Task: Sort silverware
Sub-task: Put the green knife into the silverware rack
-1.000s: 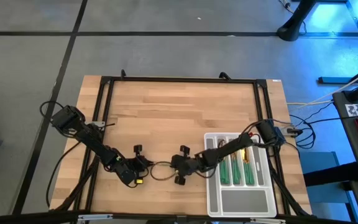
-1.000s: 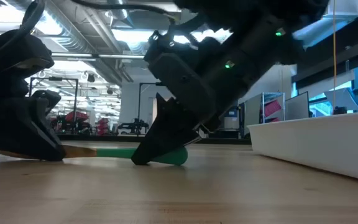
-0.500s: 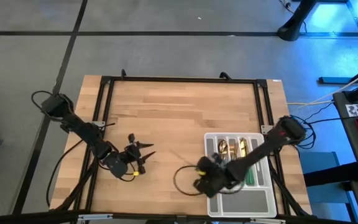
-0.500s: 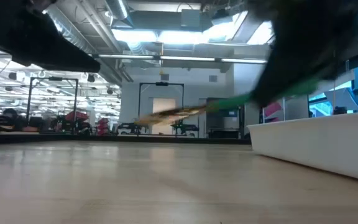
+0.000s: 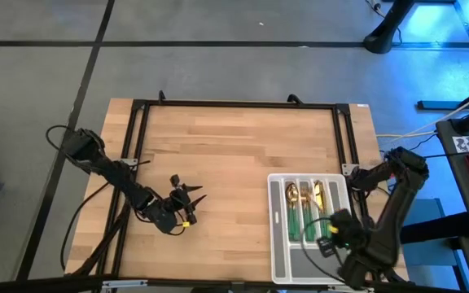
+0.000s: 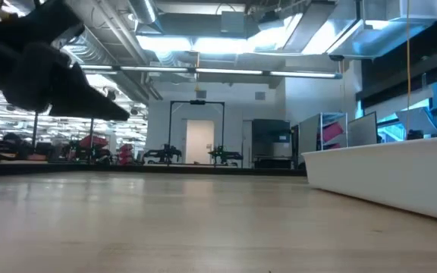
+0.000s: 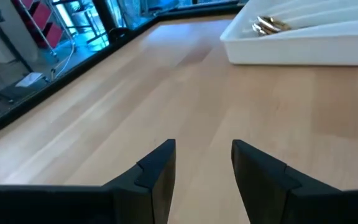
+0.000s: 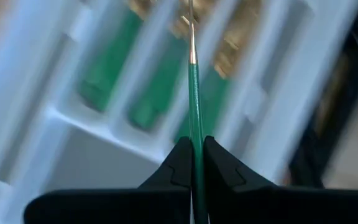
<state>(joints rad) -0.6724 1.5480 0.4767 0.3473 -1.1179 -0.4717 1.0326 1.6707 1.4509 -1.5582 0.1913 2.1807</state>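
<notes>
The right gripper [image 8: 192,152] hovers over the pale grey divided plastic tray [image 5: 279,260] at the table's right front, its two dark fingers pressed together on the slim green handle of a single gold-headed utensil [image 8: 194,93]. The pinch sits low on the handle, so the rest of the piece juts forward past the fingertips and runs lengthwise along the tray's narrow slots, probably so it can go down parallel to the pieces already sorted there. Its head is too blurred to say whether it is a fork, spoon or knife, and which slot it hangs above cannot be told.

In the high view the other green-handled, gold-headed silverware [image 5: 306,213] lies in the tray's long compartments, gold heads toward the far end and green handles toward the wide empty section at the front, a tidy arrangement that the held piece seems meant to join.

The left gripper [image 7: 202,163] waits low over the bare light wooden table [image 5: 234,146] on the left side, well apart from the tray, its fingers spread with nothing between them. From there it keeps clear of the right arm's path. No loose silverware shows on the wood in any view, so the piece in the right gripper may be the last one to place
</notes>
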